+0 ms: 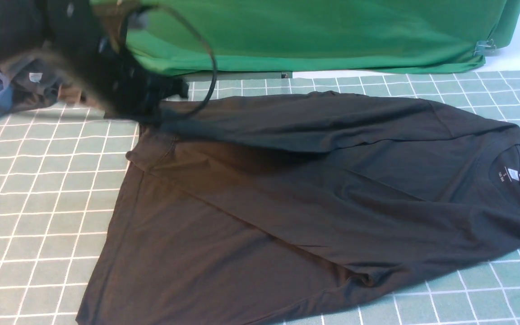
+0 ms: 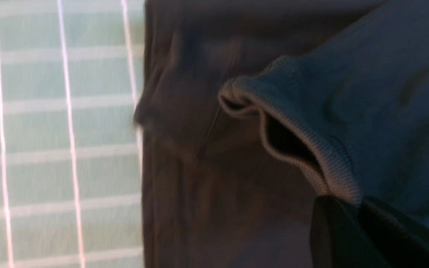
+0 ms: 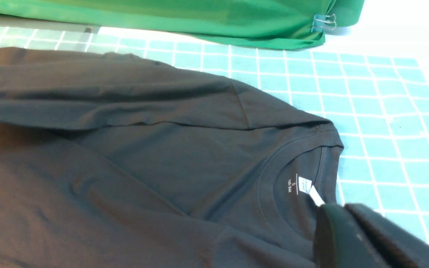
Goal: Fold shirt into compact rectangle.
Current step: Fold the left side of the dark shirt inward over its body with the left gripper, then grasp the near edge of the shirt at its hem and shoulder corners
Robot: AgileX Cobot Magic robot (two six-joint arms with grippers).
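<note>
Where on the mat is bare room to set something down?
Widest: the checked mat left of the shirt, nearer than the clothes pile. Smaller: the near right corner beside the collar, and the far right strip before the green cloth. Crowded: far left, where the left gripper holds the cuff.

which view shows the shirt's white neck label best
The right wrist view: the neck label sits close and sharp inside the shirt collar, print visible. The front view shows the label smaller, by the right edge. The left wrist view shows only a sleeve cuff, no label.
</note>
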